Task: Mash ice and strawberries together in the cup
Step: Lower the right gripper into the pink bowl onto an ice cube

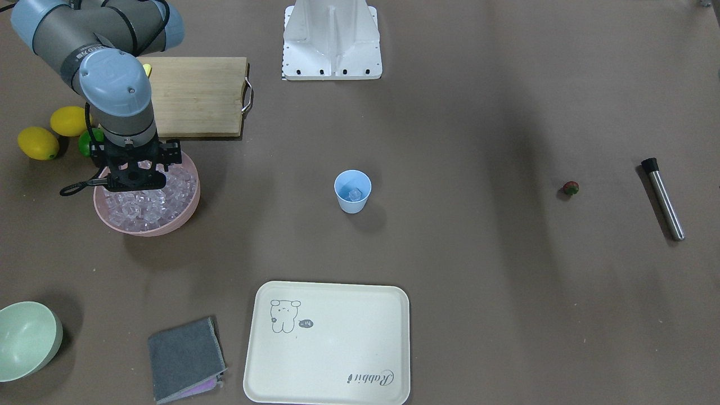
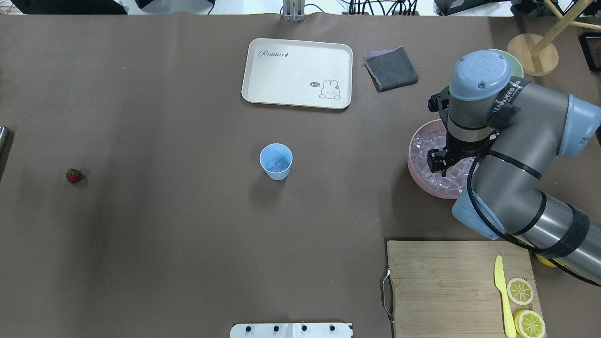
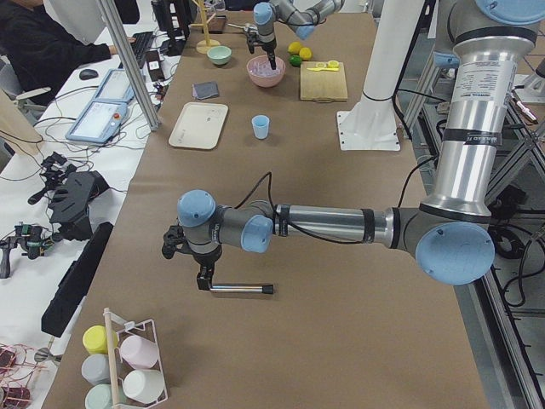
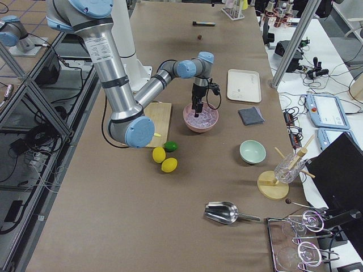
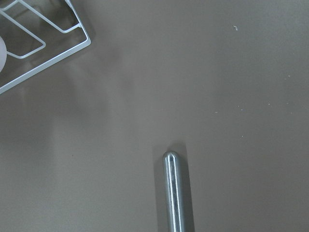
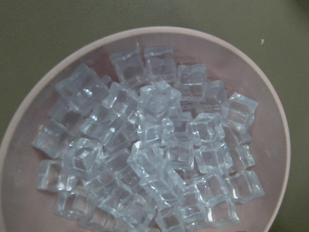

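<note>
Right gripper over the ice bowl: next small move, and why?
Probably lower the right gripper straight down onto one cube of the ice in the pink bowl. It hangs over the pile, its wrist view shows only loose cubes, and the cup holds little ice, so more seems needed.

place: robot lab | evidence: teach pendant [image 3: 95,119], aluminium post [image 3: 129,64], cables [image 2: 380,6]

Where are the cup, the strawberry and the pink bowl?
cup [image 2: 276,175]: overhead exterior view, outer side wall.
strawberry [image 2: 73,175]: overhead exterior view, red body.
pink bowl [image 6: 273,145]: right wrist view, bare inner wall.
</note>
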Available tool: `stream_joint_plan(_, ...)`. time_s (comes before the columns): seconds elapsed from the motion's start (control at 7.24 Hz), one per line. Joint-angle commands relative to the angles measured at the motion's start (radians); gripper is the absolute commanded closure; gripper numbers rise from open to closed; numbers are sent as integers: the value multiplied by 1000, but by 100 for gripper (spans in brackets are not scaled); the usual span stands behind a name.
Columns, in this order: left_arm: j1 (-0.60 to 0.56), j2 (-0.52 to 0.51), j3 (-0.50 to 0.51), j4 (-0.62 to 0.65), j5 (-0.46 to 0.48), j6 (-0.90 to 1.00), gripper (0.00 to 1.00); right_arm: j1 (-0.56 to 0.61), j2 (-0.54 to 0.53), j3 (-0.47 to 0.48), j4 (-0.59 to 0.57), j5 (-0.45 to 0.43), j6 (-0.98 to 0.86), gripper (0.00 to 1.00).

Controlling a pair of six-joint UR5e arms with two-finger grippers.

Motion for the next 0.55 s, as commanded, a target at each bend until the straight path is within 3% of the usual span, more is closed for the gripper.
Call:
stream_joint_plan(0.0, 0, -2, 2, 0, 0, 0, 2, -4, -10, -4, 101, -1, -3, 12)
stream_joint_plan(0.41, 0, 6, -8, 2, 0, 0, 2, 3, -6, -35, 111, -14, -24, 13)
